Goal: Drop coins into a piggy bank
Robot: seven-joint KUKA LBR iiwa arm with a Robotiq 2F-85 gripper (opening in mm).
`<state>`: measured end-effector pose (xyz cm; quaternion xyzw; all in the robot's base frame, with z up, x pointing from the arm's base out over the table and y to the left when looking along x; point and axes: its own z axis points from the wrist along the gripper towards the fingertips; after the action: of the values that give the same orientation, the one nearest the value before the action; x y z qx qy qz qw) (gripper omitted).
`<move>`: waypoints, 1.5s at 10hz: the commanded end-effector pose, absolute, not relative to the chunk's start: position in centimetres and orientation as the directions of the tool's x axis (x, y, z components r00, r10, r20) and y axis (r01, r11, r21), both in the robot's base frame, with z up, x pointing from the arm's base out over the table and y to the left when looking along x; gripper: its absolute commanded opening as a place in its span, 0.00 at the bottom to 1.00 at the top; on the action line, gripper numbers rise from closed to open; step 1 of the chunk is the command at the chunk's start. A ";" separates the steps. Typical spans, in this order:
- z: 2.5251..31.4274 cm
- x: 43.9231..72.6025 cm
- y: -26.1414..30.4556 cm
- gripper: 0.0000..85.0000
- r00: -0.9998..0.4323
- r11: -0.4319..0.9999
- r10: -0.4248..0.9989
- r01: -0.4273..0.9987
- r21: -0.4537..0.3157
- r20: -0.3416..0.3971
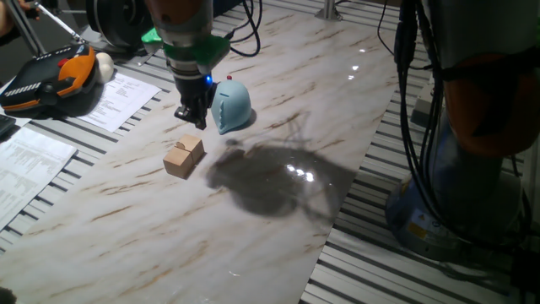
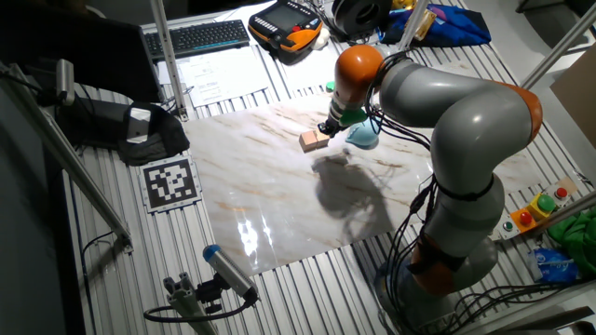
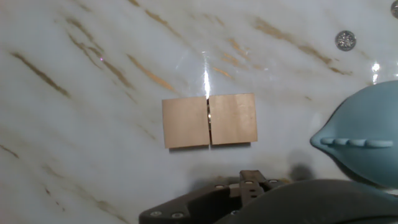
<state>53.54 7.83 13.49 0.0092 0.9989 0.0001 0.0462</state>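
The light blue dome-shaped piggy bank (image 1: pixel 232 106) stands on the marble tabletop, also seen in the other fixed view (image 2: pixel 362 137). In the hand view the piggy bank (image 3: pixel 365 138) fills the right edge, showing a row of small raised marks. Two coins (image 3: pixel 345 40), tiny round greyish discs, lie on the marble at the top right, beyond the bank. My gripper (image 1: pixel 192 115) hangs just left of the bank, well above the table, fingers pointing down. Its dark fingers are shut, but no view shows anything held.
Two tan wooden blocks (image 1: pixel 184 156) lie side by side in front of the gripper, also in the hand view (image 3: pixel 209 120). Papers (image 1: pixel 118 97) and an orange-black teach pendant (image 1: pixel 51 76) lie off the marble's left side. Cables hang at the right.
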 end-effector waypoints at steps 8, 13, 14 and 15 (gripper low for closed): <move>11.6 54.2 8.4 0.00 -0.993 1.000 0.019 0.018 0.009 -0.117; 12.4 54.0 8.2 0.00 -0.991 0.999 0.027 0.030 -0.017 -0.130; 12.5 53.8 8.4 0.00 -0.990 0.999 0.032 0.034 -0.016 -0.136; 12.6 53.6 8.5 0.00 -0.990 0.999 0.035 0.037 -0.011 -0.140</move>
<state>53.57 8.51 12.63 0.0186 0.9974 -0.0043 0.0698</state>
